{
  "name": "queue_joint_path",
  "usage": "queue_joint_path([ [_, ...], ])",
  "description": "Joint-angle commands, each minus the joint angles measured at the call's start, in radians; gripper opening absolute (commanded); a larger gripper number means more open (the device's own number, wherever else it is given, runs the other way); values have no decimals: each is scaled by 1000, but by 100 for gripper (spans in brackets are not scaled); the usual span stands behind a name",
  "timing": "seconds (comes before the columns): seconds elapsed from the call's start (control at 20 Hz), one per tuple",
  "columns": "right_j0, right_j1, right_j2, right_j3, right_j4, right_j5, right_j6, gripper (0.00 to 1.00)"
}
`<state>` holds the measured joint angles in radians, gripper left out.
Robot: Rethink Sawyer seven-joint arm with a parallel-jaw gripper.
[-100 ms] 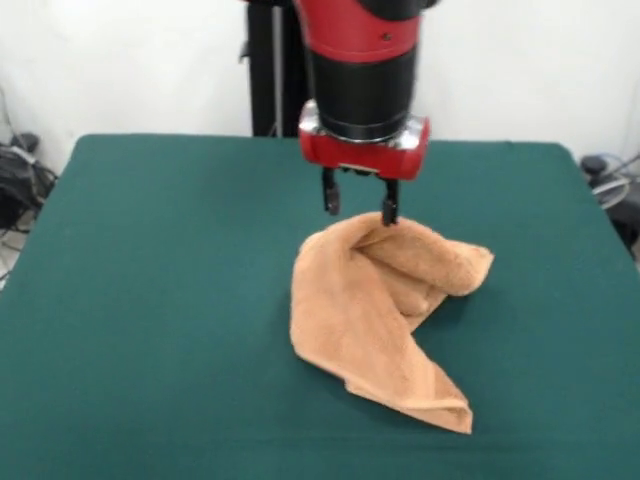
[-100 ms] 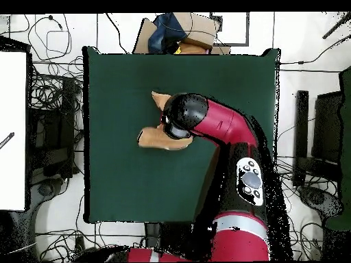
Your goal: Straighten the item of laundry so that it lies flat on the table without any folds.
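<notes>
nearest the front camera, the towel (image 1: 385,320) lies crumpled near the middle of the green table (image 1: 150,300), one pointed corner reaching toward the near edge. it is folded over itself, with a rolled flap running out to the right in the front view; no label or border band can be made out. its far, raised edge meets my gripper (image 1: 360,207). my two black fingers (image 1: 389,208) hang a little apart; the right-hand one in the front view touches the cloth's peak, but i cannot tell whether any fabric is pinched. in the overhead view my arm (image 2: 226,127) covers most of the towel (image 2: 152,139). beyond the table, cables (image 1: 20,170) and a black post (image 1: 265,70) stand against the white wall.
</notes>
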<state>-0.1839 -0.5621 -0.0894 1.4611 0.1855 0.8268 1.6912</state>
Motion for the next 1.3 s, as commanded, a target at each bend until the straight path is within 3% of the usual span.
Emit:
queue_joint_path([
  [0.05, 32, -8, -38, 38, 37, 44, 311, 100],
  [0.35, 1, -21, -14, 119, 26, -36, 257, 100],
  [1.3, 15, -7, -17, 166, -17, -130, 222, 100],
])
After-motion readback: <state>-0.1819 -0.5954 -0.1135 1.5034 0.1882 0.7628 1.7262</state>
